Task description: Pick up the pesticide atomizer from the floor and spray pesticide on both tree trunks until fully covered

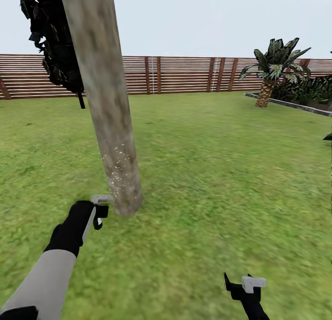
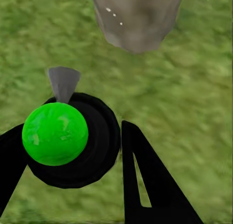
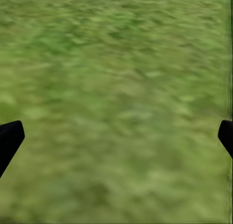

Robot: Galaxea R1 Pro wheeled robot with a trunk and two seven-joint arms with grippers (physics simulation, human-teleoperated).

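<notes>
Spraying step is in hand: the left gripper (image 1: 99,211) sits low beside the base of the near tree trunk (image 1: 108,117), at about 9 o'clock of the trunk foot in the head view, just beside it but not touching. In the left wrist view the fingers (image 2: 145,180) are clamped on the pesticide atomizer (image 2: 65,136), a bright green ball in a black collar with a grey nozzle (image 2: 63,82) aimed toward the trunk base (image 2: 138,20) at 12 o'clock. White specks (image 1: 117,165) dot the lower bark, so pesticide looks to have landed there (coverage seems partial, upper trunk looks bare).

The right gripper (image 1: 246,285) hangs at 5 o'clock in the head view over the grass lawn (image 1: 221,172), jaws wide and holding nothing; in the right wrist view the fingertips (image 3: 9,139) sit far apart over plain grass.

A second thick trunk is not identifiable; a palm (image 1: 272,70) stands at 2 o'clock by the wooden fence (image 1: 184,75), dark foliage (image 1: 50,38) at 11 o'clock behind the trunk.

Next move likely calls for raising the nozzle up the trunk and working round it, keeping grip steady and off the bark, then driving to the other tree
</notes>
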